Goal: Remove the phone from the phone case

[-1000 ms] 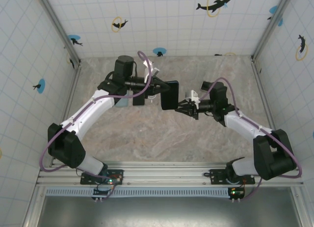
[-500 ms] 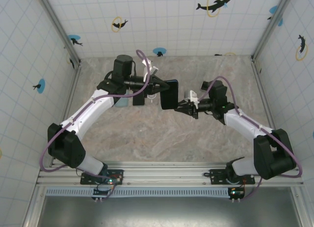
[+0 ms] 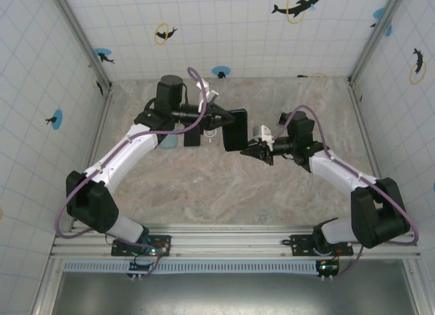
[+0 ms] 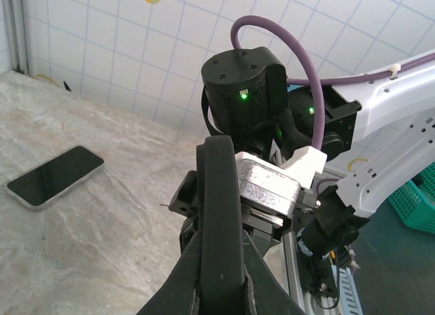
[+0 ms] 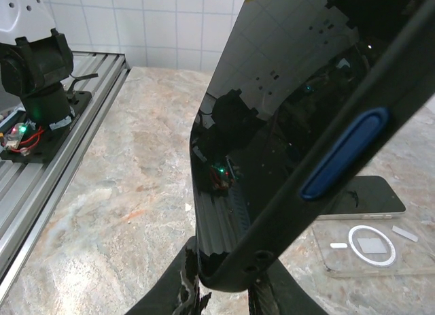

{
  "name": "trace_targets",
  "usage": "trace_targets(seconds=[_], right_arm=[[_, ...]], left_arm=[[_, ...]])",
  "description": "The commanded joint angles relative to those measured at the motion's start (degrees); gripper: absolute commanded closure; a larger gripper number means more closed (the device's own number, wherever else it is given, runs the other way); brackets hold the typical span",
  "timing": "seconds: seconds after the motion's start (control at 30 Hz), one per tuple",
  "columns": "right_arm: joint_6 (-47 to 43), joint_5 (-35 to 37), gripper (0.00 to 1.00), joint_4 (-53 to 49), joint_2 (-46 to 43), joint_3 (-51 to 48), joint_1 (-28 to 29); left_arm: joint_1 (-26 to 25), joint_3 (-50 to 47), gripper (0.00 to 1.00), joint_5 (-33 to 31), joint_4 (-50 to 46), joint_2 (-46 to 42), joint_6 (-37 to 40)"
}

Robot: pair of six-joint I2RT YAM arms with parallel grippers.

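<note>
The phone (image 5: 285, 104), with a glossy dark screen, sits in a black phone case (image 5: 272, 250) that has a blue side button (image 5: 343, 154). It is held upright in the air over the middle of the table (image 3: 235, 130). My left gripper (image 3: 221, 121) is shut on the case's edge (image 4: 221, 192), with fingers pressing both faces (image 4: 219, 250). My right gripper (image 3: 250, 149) comes from the right. Its fingers are closed around the lower corner of the cased phone (image 5: 228, 288).
A second dark phone (image 5: 360, 199) lies flat on the marble table (image 3: 204, 186), also in the left wrist view (image 4: 56, 177). A clear case with a ring (image 5: 370, 247) lies beside another dark phone. Tiled walls enclose the table; a metal rail (image 3: 231, 247) runs along the near edge.
My right gripper has crept slightly left onto the phone's corner and its fingers have narrowed a little. The left arm and the phone have stayed put.
</note>
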Motion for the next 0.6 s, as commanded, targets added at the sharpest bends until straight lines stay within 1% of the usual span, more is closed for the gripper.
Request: trace_targets(seconds=[0.0, 0.23, 0.4, 0.57], right_arm=[[0.78, 0.01, 0.77, 0.53, 0.76, 2.95, 0.26], [1.89, 1.13, 0.79, 1.11, 0.76, 3.75, 0.26], [1.94, 1.19, 0.80, -0.12, 0.93, 4.51, 0.26], [1.16, 2.82, 0.82, -1.59, 1.02, 5.16, 0.22]], left_arm=[[0.08, 1.74, 1.00, 3.97, 2.52, 0.18, -1.04], [0.08, 1.45, 1.00, 5.35, 2.91, 0.58, -2.04], [0.10, 1.39, 1.00, 6.05, 2.35, 0.97, -2.50], [0.09, 1.44, 1.00, 6.74, 2.43, 0.85, -3.42]])
